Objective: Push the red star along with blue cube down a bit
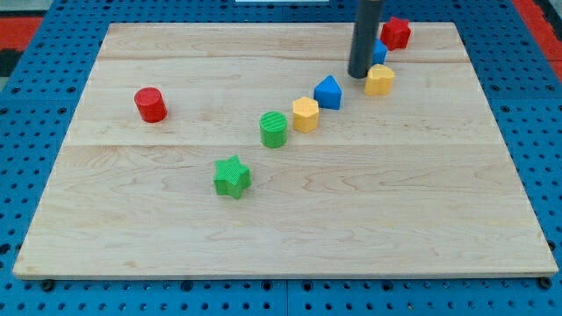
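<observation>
1. Worktop (290, 246): a pale wooden board lying on a blue pegboard surface (26, 132).
2. Rod: a straight dark rod comes down from the view's top; my tip (358, 75) rests near the board's upper right. The arm carries no gripper, so there are no jaws to be apart or together.
3. Red star (396, 32): sits by the board's top edge, just right of the rod.
4. Blue cube (378, 52): mostly hidden behind the rod, just below and left of the red star; whether they touch cannot be told. My tip stands at the cube's left side.
5. Yellow block (379, 81): just right of my tip, below the blue cube.
6. Diagonal row running toward the view's lower left: a blue block with a peaked top (327, 91), a yellow hexagon (305, 114), a green cylinder (273, 129), a green star (232, 176).
7. Red cylinder (150, 104): alone at the view's left, well apart from the rest.
</observation>
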